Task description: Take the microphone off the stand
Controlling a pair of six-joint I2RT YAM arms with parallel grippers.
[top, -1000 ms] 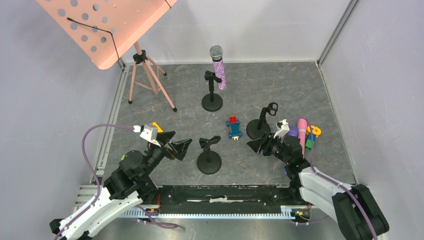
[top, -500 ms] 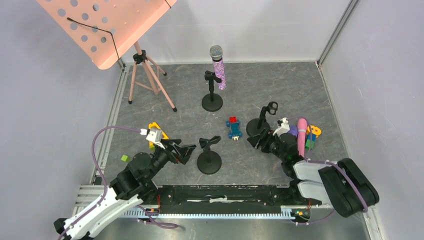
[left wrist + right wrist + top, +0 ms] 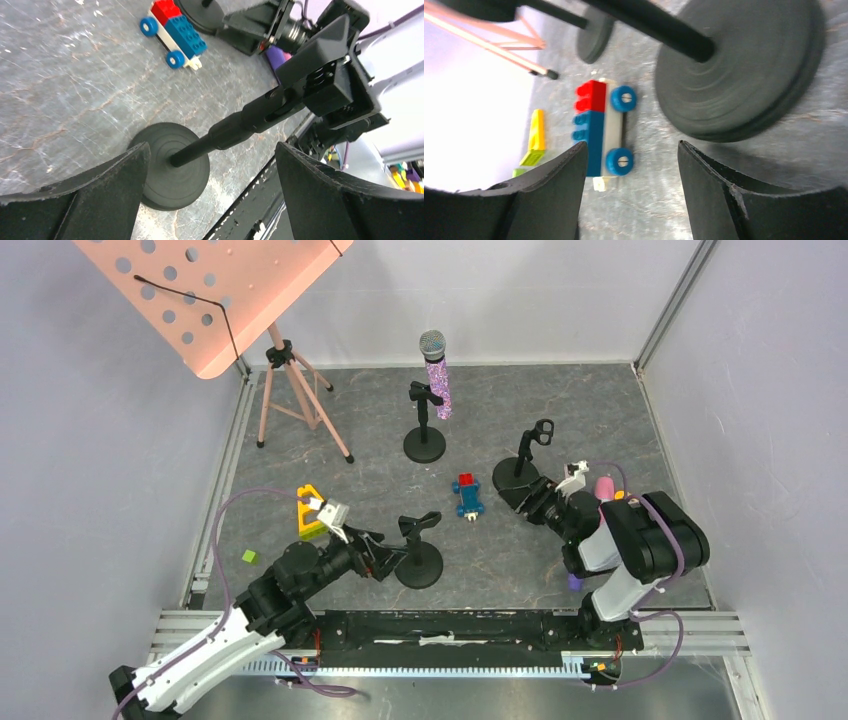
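Top external view: the purple glitter microphone sits clipped in the far stand, well apart from both arms. The left gripper, fingers spread wide, is just short of the post of the empty near stand. The right gripper, fingers parted and holding nothing, is at the base of the empty right stand. A toy block car lies just beside it.

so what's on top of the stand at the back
A microphone with a purple glitter handle and grey mesh head sits in the clip of the back stand. The handle hides part of the clip, so its grip cannot be seen.
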